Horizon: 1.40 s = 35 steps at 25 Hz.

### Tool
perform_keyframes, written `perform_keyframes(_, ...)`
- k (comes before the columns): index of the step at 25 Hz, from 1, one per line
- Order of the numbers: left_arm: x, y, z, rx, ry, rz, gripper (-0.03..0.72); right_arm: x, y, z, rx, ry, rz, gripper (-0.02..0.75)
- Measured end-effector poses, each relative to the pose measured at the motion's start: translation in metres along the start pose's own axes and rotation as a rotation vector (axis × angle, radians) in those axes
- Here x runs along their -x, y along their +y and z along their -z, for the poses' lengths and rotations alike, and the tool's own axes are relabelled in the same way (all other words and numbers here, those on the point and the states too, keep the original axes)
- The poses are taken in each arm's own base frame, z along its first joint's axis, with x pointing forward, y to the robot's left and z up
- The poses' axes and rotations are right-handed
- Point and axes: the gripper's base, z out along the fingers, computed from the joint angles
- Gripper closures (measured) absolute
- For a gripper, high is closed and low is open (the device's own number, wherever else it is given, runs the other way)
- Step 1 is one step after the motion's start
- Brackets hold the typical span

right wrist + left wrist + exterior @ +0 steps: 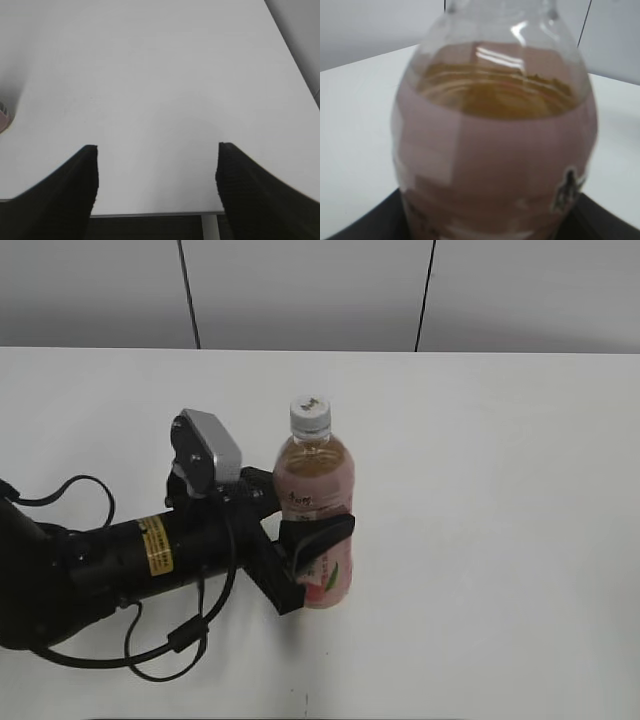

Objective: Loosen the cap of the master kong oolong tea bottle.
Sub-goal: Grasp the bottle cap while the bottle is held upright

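Nearest to us in the ext. view, the left arm point(110, 560) lies low across the table point(500, 490), black w/ a yellow sticker, cables looping around it, a grey wrist cam on top. At its tip we see the left gripper point(305, 540) w/ its fingers on either side of the master kong oolong tea bottle point(315, 510), at the lower half of the pink label; the front finger point(318, 538) crosses the label and looks pressed against it, so we read it as clamped on the bottle, though we can't see the far finger's contact. The bottle stands upright on the table, approx. centre of the view, amber tea visible above the label. In the left wrist view the bottle point(495, 145) fills nearly the whole pic, blurred from closeness, tea level just above the pink label, dark finger edges at the bottom corners. The cap point(310, 415) sits on the bottle neck, white w/ a small dark mark on top, nothing touching it. In the right wrist view the right gripper point(157, 190) has both black fingers spread wide apart over bare table point(160, 75), holding nothing; a sliver of pink shows at the left edge, too little to id. Beyond the table, a grey wall point(300, 290) w/ dark panel seams.
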Motion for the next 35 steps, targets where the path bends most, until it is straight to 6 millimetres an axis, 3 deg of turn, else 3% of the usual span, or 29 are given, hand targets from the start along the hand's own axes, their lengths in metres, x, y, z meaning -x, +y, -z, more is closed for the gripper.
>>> perform_keyframes(6,-0.003,-0.003,0.013,0.009,-0.005,0.011,0.298,0.004,0.009,-0.004,0.100,0.023,-0.020,0.183)
perform_keyframes(11,-0.003,-0.004,0.013,0.004,-0.005,0.006,0.298,0.031,0.014,-0.029,0.194,0.174,0.034,0.204)
perform_keyframes(19,-0.004,-0.007,0.013,-0.035,0.002,-0.074,0.298,0.096,0.020,-0.094,0.357,0.434,0.061,0.221)
perform_keyframes(24,-0.004,-0.008,0.013,-0.039,0.001,-0.081,0.298,0.122,0.025,-0.146,0.459,0.604,0.068,0.224)
perform_keyframes(27,-0.004,-0.008,0.013,-0.042,0.001,-0.104,0.298,0.138,0.042,-0.167,0.531,0.640,0.122,0.224)
perform_keyframes(30,-0.004,-0.008,0.013,-0.046,0.001,-0.117,0.298,0.149,0.074,-0.181,0.592,0.682,0.186,0.224)
perform_keyframes(35,-0.004,-0.009,0.013,-0.050,0.002,-0.124,0.298,0.167,0.128,-0.196,0.533,0.769,0.283,0.224)
